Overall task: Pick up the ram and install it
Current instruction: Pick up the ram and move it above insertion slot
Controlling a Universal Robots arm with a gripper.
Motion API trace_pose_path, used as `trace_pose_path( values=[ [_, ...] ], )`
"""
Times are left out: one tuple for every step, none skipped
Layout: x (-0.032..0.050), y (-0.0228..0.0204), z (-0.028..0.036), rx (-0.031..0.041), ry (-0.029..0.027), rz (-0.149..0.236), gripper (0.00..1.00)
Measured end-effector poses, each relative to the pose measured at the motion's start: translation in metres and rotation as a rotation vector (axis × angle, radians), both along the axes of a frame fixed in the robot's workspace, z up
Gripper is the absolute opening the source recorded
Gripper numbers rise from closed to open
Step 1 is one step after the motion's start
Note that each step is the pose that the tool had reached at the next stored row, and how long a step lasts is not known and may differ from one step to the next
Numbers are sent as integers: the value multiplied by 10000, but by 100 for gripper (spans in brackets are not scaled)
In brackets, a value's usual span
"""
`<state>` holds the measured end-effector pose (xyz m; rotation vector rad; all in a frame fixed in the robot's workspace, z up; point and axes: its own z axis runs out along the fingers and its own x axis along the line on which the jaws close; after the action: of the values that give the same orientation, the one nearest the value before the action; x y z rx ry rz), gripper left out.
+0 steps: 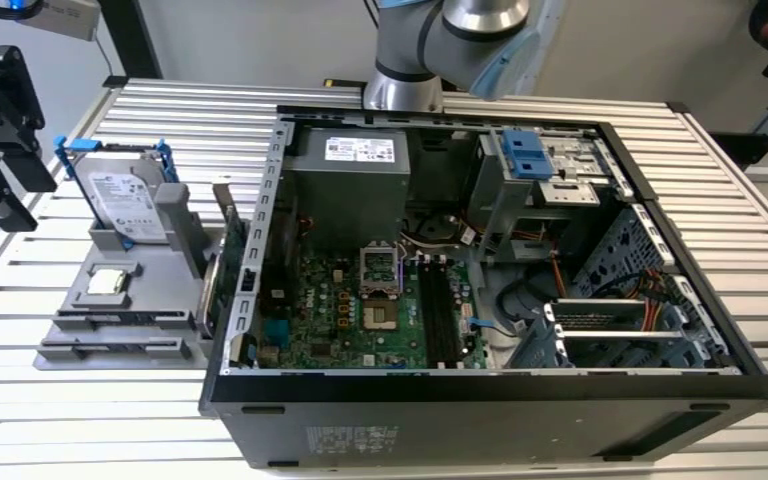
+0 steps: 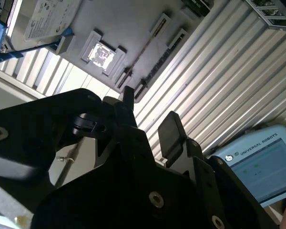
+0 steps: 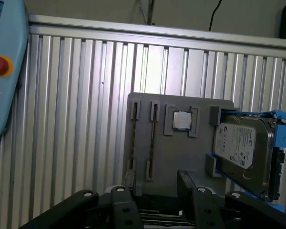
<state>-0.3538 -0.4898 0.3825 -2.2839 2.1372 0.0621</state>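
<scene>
Quick status from my end. The gripper (image 3: 159,191) is released: in both wrist views I see its two black fingers (image 3: 187,183) standing apart with nothing pinched between them. In the exterior view it hangs at the far left, above the slatted table (image 1: 131,110) and just beside the grey holder (image 3: 181,152).

As far as I can make out, the ram (image 3: 152,140) is the thin dark strip standing on edge in one of the holder's narrow slots. The first wrist view catches it edge-on, so I can't see the chips. It sits apart from the fingers and isn't in the PC case (image 1: 491,390) yet.

On the same holder there's a processor chip (image 3: 182,120) lying flat in its square pocket. Next to that, the hard drive (image 3: 240,148) leans in its blue frame (image 3: 281,117). The green expansion card (image 1: 233,265) stands upright between the holder and the case wall. The case lies open on its side with the motherboard facing up. A teach pendant (image 3: 5,71) is at the edge of the first wrist view.
</scene>
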Motion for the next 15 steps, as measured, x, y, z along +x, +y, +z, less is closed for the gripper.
trace_pose_path(
  values=[
    [0, 0, 0, 0, 0, 0, 100],
    [0, 0, -1, 1, 0, 0, 100],
    [0, -1, -4, 21, 1, 0, 100],
    [0, -1, -10, 81, 0, 1, 100],
    [0, 0, -16, 176, 0, 0, 100],
    [-1, 0, -22, 285, 0, -1, 100],
    [0, 0, -29, 366, -1, -1, 100],
    [0, 1, -41, 385, -3, -14, 100],
    [0, 1, -54, 388, -1, -27, 100],
    [0, 2, -72, 389, 1, -39, 100],
    [0, 2, -89, 388, 5, -56, 100],
    [0, 2, -108, 388, 7, -76, 100],
    [0, 2, -128, 388, 9, -97, 100],
    [0, 2, -145, 388, 9, -108, 100],
    [0, 2, -156, 388, 10, -117, 100]
  ],
)
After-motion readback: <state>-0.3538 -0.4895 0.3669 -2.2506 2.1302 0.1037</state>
